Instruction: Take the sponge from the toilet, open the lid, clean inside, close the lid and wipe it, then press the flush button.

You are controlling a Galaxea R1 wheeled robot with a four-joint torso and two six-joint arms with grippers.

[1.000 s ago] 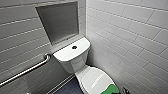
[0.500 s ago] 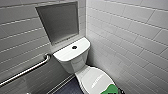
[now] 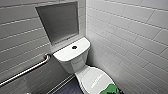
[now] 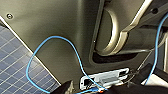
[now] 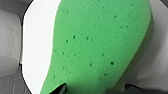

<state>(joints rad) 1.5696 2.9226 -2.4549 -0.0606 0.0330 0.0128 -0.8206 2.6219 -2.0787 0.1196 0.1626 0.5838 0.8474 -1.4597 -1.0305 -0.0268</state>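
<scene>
Facing the white ceramic toilet (image 3: pixel 72 58) in the grey-tiled corner, with the white oval plastic lid (image 3: pixel 92 78) down and the small bright green rounded sponge (image 3: pixel 109 89) at the lid's front edge, close against the dark right gripper (image 3: pixel 120 91). Judging the pick-up as the step in hand, yet failing to tell spread from pinching for the jaws of that gripper or of the left gripper (image 4: pixel 102 88). Favouring a centred, gentle squeeze across the soft sponge's narrower width, then lifting straight clear of the lid before going for its rim.
</scene>
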